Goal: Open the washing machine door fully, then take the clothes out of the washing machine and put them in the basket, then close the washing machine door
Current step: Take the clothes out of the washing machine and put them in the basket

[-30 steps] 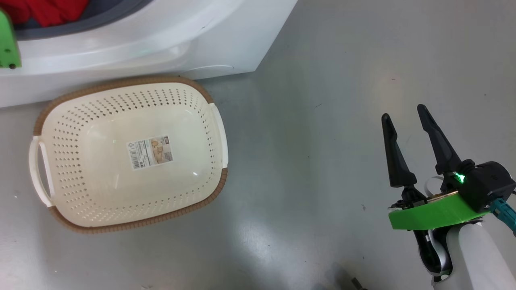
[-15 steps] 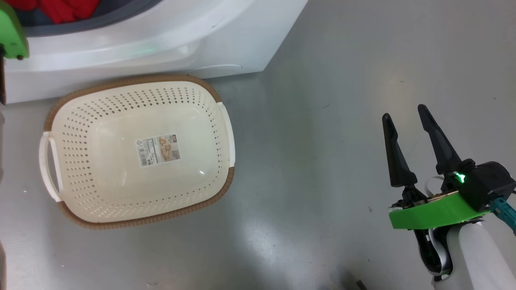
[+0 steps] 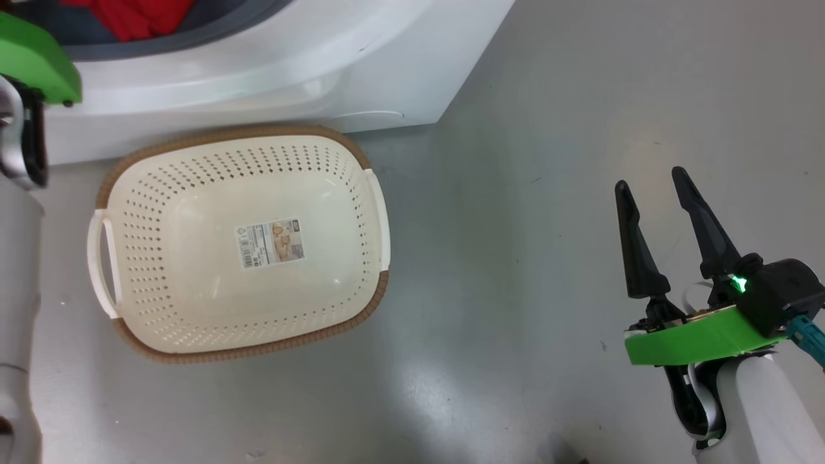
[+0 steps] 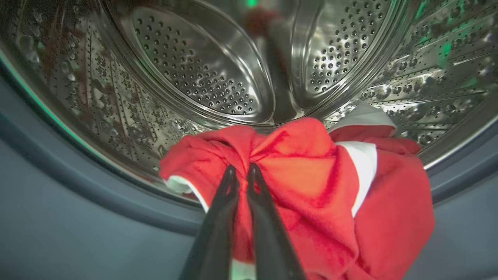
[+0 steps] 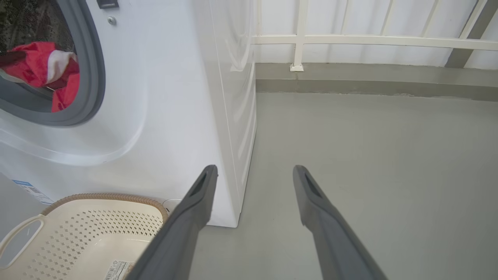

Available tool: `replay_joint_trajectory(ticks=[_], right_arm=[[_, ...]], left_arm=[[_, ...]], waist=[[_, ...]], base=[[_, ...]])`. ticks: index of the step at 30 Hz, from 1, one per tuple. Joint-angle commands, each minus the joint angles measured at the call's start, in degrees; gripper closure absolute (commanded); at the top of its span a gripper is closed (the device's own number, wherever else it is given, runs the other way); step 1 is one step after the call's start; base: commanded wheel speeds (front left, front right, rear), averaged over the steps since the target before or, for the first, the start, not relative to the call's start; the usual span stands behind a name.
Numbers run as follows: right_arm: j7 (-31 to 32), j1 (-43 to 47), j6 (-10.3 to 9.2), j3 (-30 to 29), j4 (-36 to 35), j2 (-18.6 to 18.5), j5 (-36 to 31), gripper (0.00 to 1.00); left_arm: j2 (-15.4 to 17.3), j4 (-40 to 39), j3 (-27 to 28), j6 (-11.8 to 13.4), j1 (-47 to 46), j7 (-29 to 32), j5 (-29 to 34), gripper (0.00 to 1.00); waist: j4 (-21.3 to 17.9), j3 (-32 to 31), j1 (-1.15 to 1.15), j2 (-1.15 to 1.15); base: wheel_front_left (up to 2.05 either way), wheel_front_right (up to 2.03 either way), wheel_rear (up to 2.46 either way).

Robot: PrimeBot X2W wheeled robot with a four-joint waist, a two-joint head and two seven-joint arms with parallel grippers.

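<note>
In the left wrist view my left gripper (image 4: 242,171) is shut on a fold of the red clothes (image 4: 311,182), bunched at the mouth of the steel drum (image 4: 194,70). The washing machine (image 3: 290,77) stands white at the top of the head view, with the clothes (image 3: 138,16) inside its grey ring. The washing machine door is out of view. Below the machine the cream basket (image 3: 245,132) sits on the floor with nothing but a sticker in it. My right gripper (image 3: 650,179) hangs open over bare floor, well right of the basket. The right wrist view has the right gripper (image 5: 255,169), the clothes (image 5: 42,62) and the basket (image 5: 105,197).
My left arm's green wrist piece (image 3: 35,58) and grey forearm (image 3: 16,290) run along the left edge. Grey floor (image 3: 515,258) spreads out right of the machine. A white railing (image 5: 350,39) and a low kerb close off the far side.
The head camera has turned, so the basket and machine sit further right in the picture. More of my left arm shows at the left edge. The right gripper stays open in place.
</note>
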Motion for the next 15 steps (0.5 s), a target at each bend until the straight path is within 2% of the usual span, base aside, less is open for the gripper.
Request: replay_joint_trajectory(ticks=[1,6,15], right_arm=[[-0.4,-0.2,0.34,0.8,-1.1,-0.6,0.2,0.00],[-0.4,0.0,0.34,0.5,-1.2,-0.6,0.1,0.00],[-0.4,0.6,0.34,-0.1,-1.3,-0.6,-0.3,0.00]], left_arm=[[2.2,-2.6,1.1,-0.2,1.5,-0.6,-0.4,1.00],[2.1,-12.8,2.7,-0.1,7.3,-0.7,-1.1,1.00],[1.3,-30.2,5.1,1.7,19.6,-0.7,-1.8,1.00]], waist=[[0.2,-0.3,0.00,0.00],[0.7,-0.9,0.00,0.00],[1.7,-2.2,0.00,0.00]], base=[[0.00,0.00,0.00],[0.00,0.00,0.00],[0.00,0.00,0.00]])
